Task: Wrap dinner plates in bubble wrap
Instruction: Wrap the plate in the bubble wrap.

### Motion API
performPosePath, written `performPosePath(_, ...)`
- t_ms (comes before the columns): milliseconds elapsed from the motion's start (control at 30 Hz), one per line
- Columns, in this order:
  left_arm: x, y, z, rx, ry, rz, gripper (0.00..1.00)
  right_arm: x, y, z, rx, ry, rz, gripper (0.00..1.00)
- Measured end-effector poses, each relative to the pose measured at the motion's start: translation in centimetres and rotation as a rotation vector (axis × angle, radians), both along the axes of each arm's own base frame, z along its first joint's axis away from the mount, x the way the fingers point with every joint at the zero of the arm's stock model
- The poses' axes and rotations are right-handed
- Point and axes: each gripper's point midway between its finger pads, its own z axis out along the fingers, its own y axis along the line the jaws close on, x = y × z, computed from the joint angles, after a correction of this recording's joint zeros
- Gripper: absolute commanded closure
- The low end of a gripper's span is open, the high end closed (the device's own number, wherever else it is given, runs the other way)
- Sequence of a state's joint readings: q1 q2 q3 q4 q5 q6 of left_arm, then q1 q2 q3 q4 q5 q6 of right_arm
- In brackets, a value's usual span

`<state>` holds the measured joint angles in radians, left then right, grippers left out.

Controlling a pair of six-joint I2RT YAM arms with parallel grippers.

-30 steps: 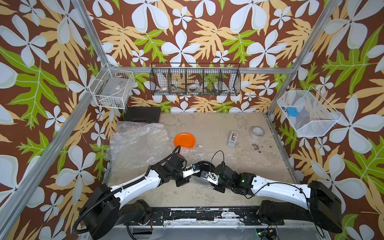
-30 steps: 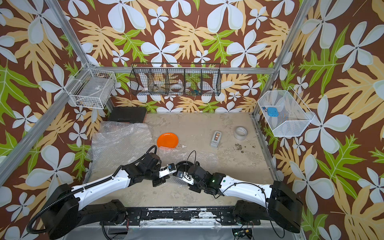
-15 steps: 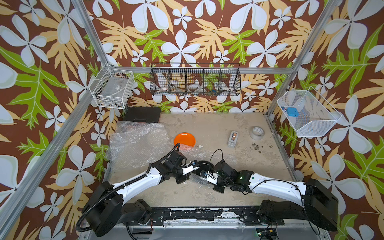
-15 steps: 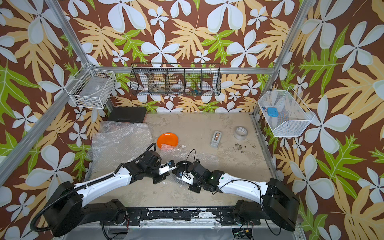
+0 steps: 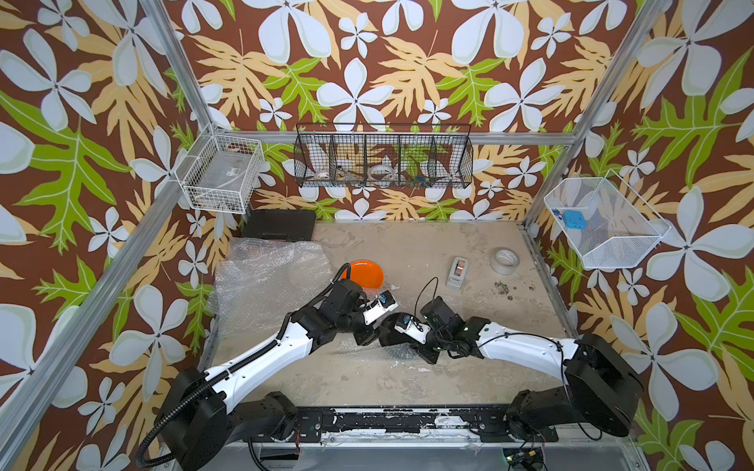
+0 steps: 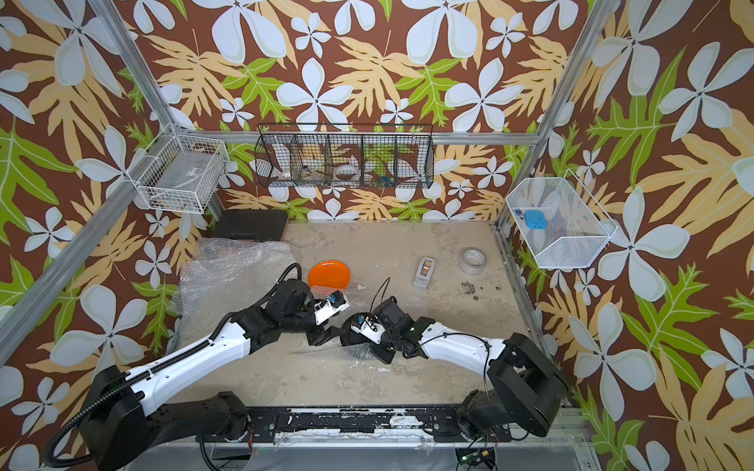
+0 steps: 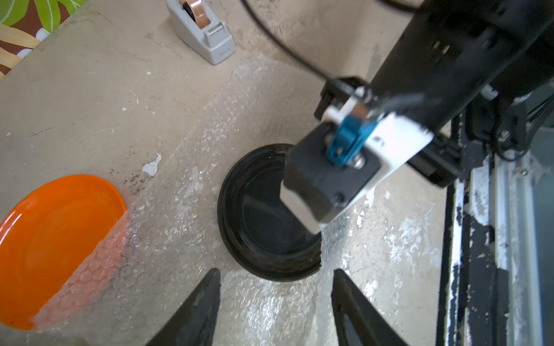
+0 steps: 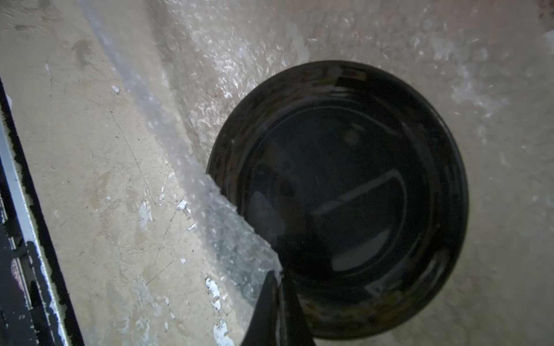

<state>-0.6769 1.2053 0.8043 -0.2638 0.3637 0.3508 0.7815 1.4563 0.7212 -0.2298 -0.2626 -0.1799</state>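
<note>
The left gripper (image 7: 275,271) is raised, jaws spread, with the black plate (image 7: 254,215) just ahead. Opposite, the right gripper (image 8: 277,278) pinches bubble wrap (image 8: 230,239) over it.

No lettering, brand or number is legible. Faint marks inside the core of the tape roll (image 5: 504,261) and a small label on the pale box (image 5: 223,176) in the white wire basket (image 5: 212,200) are too small to read.

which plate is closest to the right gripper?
The black plate: the right gripper pinches bubble wrap at its rim. The orange plate lies farther back.
</note>
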Motion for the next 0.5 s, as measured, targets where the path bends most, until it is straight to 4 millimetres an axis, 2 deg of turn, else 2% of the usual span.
performPosePath(100,-0.1,-0.7,0.7,-0.07,0.058,0.035,0.47,0.7,-0.2,-0.8,-0.018,0.044,-0.039,1.0)
performPosePath(233,-0.6,-1.7,0.6,-0.155,0.159,0.077,0.56,1.8,-0.6,-1.2,0.0,0.112,-0.12,1.0)
performPosePath(367,-1.0,-2.9,-0.2,-0.22,0.282,0.12,0.65,2.9,-1.2,-1.5,0.024,0.175,-0.199,1.0)
performPosePath(500,-1.1,-3.7,-2.2,-0.241,0.404,0.169,0.72,3.1,-1.3,-2.1,0.05,0.263,-0.249,1.0)
